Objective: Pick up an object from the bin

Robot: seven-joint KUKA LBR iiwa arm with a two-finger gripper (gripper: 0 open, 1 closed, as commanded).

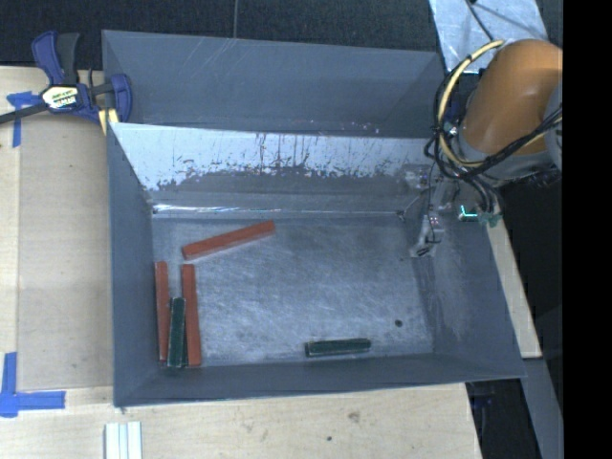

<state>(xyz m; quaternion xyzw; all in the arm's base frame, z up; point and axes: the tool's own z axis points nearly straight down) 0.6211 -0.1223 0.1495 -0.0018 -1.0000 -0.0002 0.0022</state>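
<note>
Bin (316,290): centre floor lying bare.
Gripper (422,247): hovering beside bin's right wall; grip state unclear.
Red sticks (192,306): in bin's left part.

Five sticks in the grey bin (124,256). Three orange-red: the slanted orange-red stick (228,240) centre left, the left orange-red stick (161,304) and right orange-red stick (192,309) lower left. Two dark green: the upright green stick (177,335) and the lying green stick (338,348)
</note>
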